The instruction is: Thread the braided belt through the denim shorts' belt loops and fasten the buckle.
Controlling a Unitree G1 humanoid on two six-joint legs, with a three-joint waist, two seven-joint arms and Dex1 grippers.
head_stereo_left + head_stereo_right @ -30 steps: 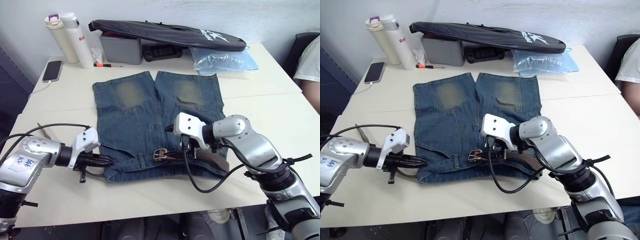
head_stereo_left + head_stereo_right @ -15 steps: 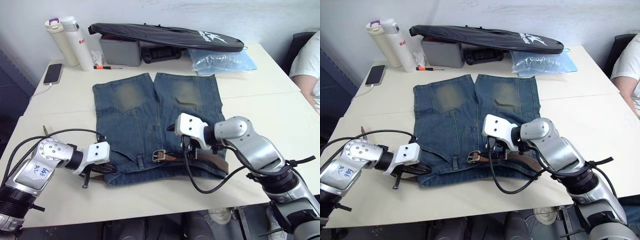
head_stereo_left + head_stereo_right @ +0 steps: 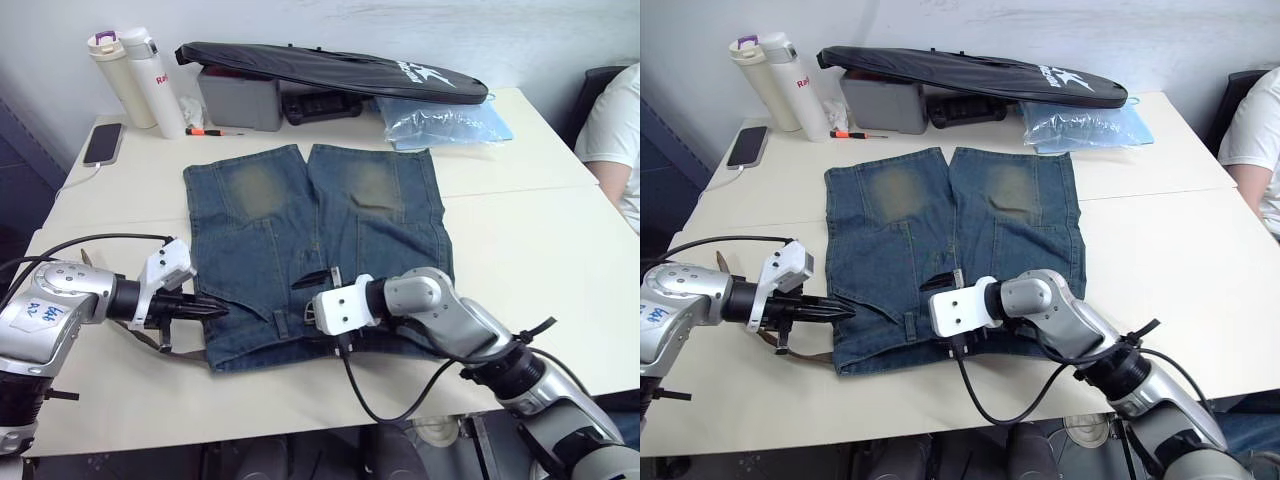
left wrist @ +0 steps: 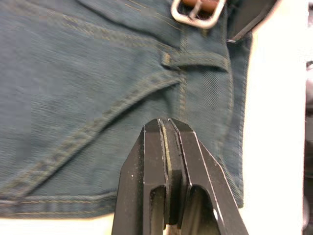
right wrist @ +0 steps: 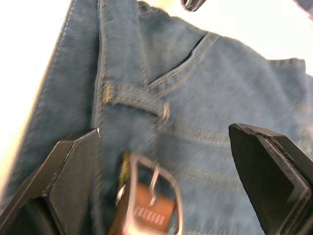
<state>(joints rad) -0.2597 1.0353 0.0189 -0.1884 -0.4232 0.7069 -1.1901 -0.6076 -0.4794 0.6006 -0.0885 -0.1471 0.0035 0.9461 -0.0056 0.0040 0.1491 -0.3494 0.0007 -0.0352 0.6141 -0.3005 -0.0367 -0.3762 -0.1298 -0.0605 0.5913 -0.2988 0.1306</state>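
1. Cream table point(image 3: 520, 230) is bearing the denim shorts point(image 3: 300, 230), waistband toward the robot.
2. Right gripper point(image 5: 166, 171), fingers spread wide, is now straddling the buckle point(image 5: 151, 196), having swung leftward along the waistband.
3. Left gripper point(image 4: 168, 132), fingers pressed together, is hovering near a belt loop point(image 4: 195, 59).
4. Fastening is still pending.

The left arm reaches in from the tabletop's left edge, forearm low and level, its hand point(image 3: 205, 309) pointing toward the middle with the two black fingers point(image 4: 168, 161) pressed flat together. The right arm bends in from the near right corner, elbow raised, wrist turned leftward along the near edge. Its hand point(image 5: 166, 171) has the fingers spread wide apart; whether the tips touch anything is hard to judge.
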